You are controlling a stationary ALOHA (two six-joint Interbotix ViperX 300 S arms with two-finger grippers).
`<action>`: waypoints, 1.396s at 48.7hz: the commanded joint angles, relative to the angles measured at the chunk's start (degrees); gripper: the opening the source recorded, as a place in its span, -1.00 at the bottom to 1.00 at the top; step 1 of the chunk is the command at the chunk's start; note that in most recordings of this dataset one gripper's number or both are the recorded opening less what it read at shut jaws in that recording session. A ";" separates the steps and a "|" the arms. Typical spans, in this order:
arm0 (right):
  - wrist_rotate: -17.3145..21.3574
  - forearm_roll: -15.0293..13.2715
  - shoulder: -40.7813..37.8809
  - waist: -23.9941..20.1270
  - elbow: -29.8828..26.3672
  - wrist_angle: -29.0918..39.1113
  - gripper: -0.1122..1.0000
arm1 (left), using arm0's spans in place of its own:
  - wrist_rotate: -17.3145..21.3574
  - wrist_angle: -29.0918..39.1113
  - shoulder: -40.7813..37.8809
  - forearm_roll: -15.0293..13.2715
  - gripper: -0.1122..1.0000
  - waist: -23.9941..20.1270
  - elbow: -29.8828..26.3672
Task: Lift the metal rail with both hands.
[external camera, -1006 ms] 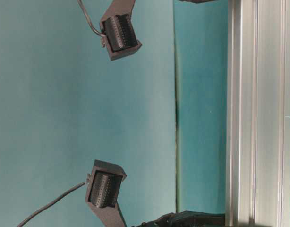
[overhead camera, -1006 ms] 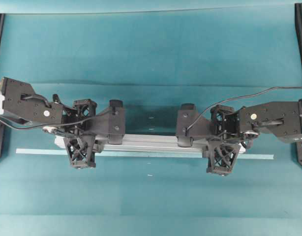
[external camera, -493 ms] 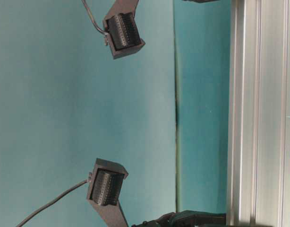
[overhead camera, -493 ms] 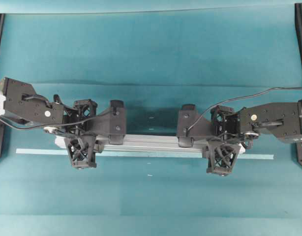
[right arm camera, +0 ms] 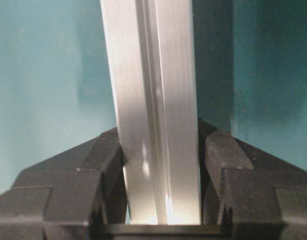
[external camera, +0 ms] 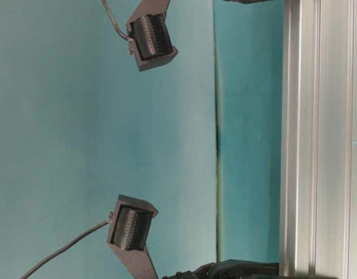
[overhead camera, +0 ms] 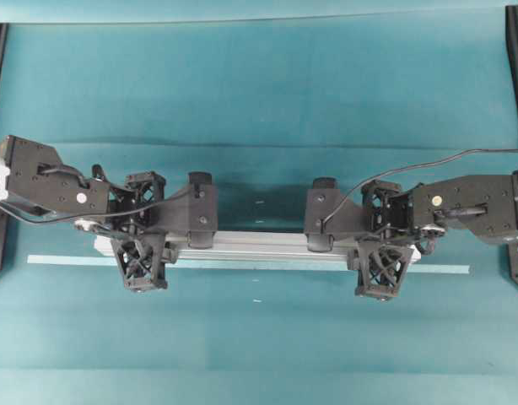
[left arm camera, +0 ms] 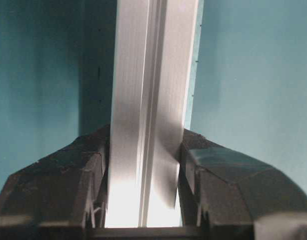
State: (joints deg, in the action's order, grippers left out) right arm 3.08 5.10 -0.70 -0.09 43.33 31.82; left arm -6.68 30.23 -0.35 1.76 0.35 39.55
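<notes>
Silver aluminium, grooved lengthwise: the metal rail [overhead camera: 257, 246] lies level across the middle of the teal table [overhead camera: 259, 101], just above the pale tape strip [overhead camera: 436, 269], running parallel to it. The strip pokes out past both rail ends.

Left gripper [overhead camera: 139, 249] sits on the rail near its left end. The left wrist view shows both black fingers [left arm camera: 63, 185] pressed against the rail's two sides [left arm camera: 148, 125], clamped on it, jaws narrow.

Right gripper [overhead camera: 382, 251] sits on the rail near its right end. In the right wrist view the rail [right arm camera: 156, 110] runs between the fingers [right arm camera: 243, 175], both touching its sides, so it is gripped there too.

A thin black cable [overhead camera: 411, 164] arcs away from the rail above the right arm.

Table-level view: the rail [external camera: 318, 139] fills the right side of the frame, with two black ribbed blocks [external camera: 131, 229] well apart from it on the teal. Whether the rail is clear of the table, cannot tell.
</notes>
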 commanded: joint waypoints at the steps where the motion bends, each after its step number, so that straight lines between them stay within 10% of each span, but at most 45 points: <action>1: 0.18 -0.09 -0.44 0.70 0.35 0.18 -0.13 | -1.85 -0.26 0.26 -0.18 -0.29 -0.09 0.09; 45: 0.44 1.23 -0.62 0.62 0.53 -0.26 0.02 | -2.20 -4.48 0.26 -0.18 -0.28 0.00 0.79; 58: 0.44 2.20 -0.70 0.09 0.62 -0.26 0.65 | -2.11 -4.39 0.44 -0.18 0.60 0.00 0.79; 68: 0.44 2.29 -0.70 -0.09 0.44 -0.44 0.95 | -1.32 -4.39 0.62 -0.18 0.71 0.00 0.88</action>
State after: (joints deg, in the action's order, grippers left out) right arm 3.60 7.21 -1.23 0.09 44.21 31.82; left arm -8.17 26.19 -0.35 1.67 0.26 40.69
